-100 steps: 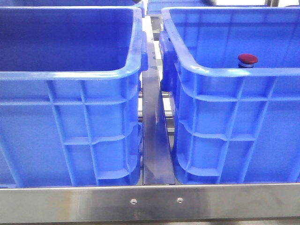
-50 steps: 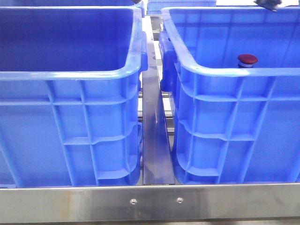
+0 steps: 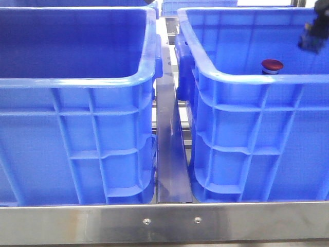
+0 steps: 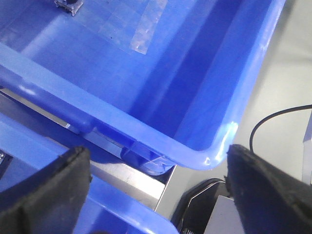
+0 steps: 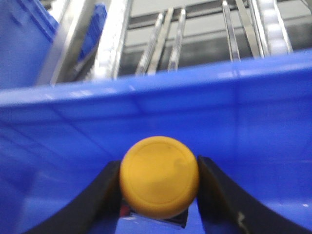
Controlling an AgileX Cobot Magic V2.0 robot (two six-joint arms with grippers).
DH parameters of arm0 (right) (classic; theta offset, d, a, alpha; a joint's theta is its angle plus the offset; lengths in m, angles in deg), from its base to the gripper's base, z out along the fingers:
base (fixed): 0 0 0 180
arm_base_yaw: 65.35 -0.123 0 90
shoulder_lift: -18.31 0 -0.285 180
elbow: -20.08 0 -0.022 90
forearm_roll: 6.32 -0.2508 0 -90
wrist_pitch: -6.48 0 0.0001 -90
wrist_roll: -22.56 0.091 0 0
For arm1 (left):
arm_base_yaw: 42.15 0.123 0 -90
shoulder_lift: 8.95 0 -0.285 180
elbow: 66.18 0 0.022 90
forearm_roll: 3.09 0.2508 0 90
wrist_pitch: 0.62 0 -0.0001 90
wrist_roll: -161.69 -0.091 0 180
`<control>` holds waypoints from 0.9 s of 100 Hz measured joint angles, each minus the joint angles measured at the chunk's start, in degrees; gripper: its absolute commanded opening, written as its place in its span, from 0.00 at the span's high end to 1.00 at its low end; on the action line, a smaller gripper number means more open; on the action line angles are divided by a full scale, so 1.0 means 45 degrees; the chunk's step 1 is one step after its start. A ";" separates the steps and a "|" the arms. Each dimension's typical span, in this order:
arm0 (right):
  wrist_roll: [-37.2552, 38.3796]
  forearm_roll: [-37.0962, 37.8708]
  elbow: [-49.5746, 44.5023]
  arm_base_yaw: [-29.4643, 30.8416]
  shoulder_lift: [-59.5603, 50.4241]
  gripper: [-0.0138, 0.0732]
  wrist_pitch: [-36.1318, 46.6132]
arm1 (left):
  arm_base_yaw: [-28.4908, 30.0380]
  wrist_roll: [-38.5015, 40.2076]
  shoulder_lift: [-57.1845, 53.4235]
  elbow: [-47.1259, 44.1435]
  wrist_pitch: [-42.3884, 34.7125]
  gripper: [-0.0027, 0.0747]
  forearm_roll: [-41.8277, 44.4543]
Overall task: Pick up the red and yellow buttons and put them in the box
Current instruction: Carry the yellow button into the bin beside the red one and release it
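Observation:
The red button (image 3: 272,65) stands upright inside the right blue box (image 3: 247,78), close behind its front wall. My right gripper (image 3: 313,36) shows dark and blurred at that box's far right, just above the rim. In the right wrist view it (image 5: 159,181) is shut on the yellow button (image 5: 159,176), domed cap facing the camera, with the box's blue wall (image 5: 243,112) behind. My left gripper (image 4: 158,192) is open and empty, its black fingers (image 4: 48,195) spread above a blue crate's corner (image 4: 214,151). Only its dark tip shows at the top edge of the front view.
A second alike blue crate (image 3: 77,82) stands at the left, a steel rail (image 3: 169,139) between the two. A steel frame bar (image 3: 164,221) runs along the front. The left wrist view shows clear tape (image 4: 146,29) on a crate floor, a small silvery object (image 4: 68,5) and a black cable (image 4: 273,119).
My right gripper has come into the front view at the upper right and moved down and right toward the right box. The red button has not moved.

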 measured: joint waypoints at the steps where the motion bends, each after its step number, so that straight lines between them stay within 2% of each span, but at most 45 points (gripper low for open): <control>1: -0.0069 0.0000 0.0000 0.0000 0.0081 0.69 0.0006 | 0.0000 0.0000 0.0000 0.0000 0.0000 0.26 0.0000; 41: -0.0839 -0.0029 0.1001 0.0000 0.2538 0.69 0.0440 | 0.0000 0.0000 0.0000 0.0000 0.0000 0.26 0.0031; 65: -0.1616 -0.0105 0.1390 0.0000 0.2964 0.69 0.1030 | 0.0000 0.0000 0.0000 0.0000 0.0000 0.26 0.0031; 90: -0.1727 -0.0129 0.1399 0.0000 0.3459 0.69 0.1151 | 0.0000 0.0000 0.0000 0.0000 0.0000 0.26 0.0058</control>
